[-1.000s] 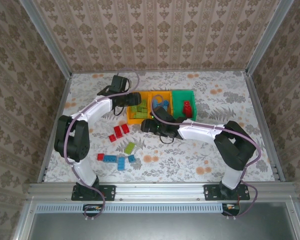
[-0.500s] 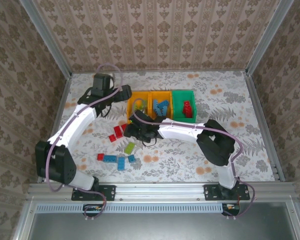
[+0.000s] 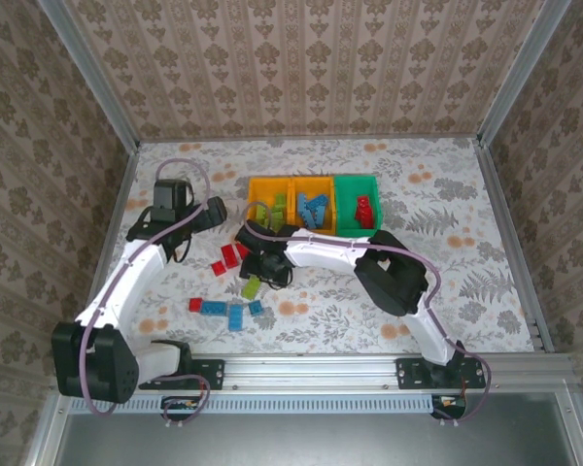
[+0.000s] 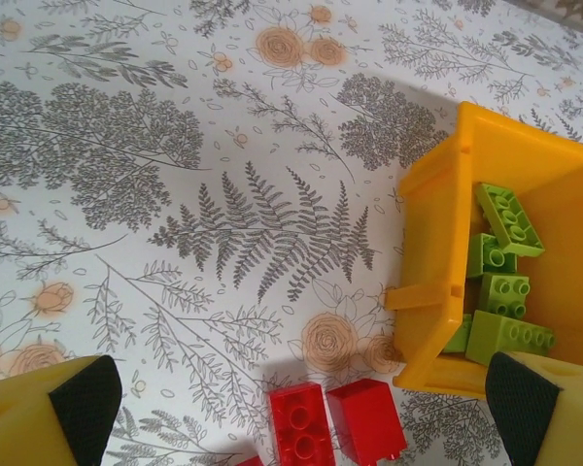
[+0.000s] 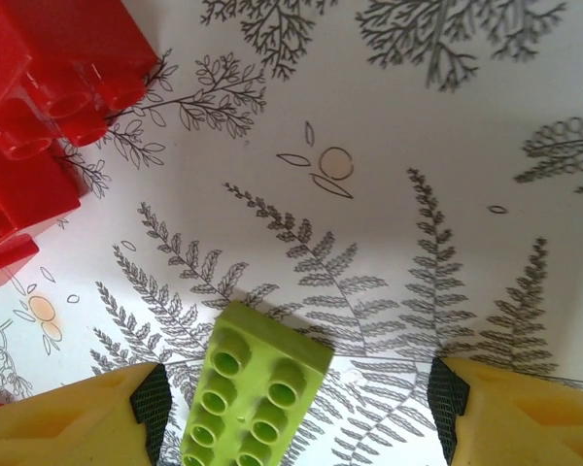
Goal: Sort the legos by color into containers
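Beside the red legos (image 5: 39, 107), the right end effector (image 5: 296, 408) sits spread around a lime lego (image 5: 257, 388).

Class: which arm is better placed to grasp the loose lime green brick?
Right: the right tool is open around the lime green brick; the left tool hovers farther off, beside the yellow bin.

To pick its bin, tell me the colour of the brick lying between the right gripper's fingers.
Lime green; the brick shows best in the right wrist view.
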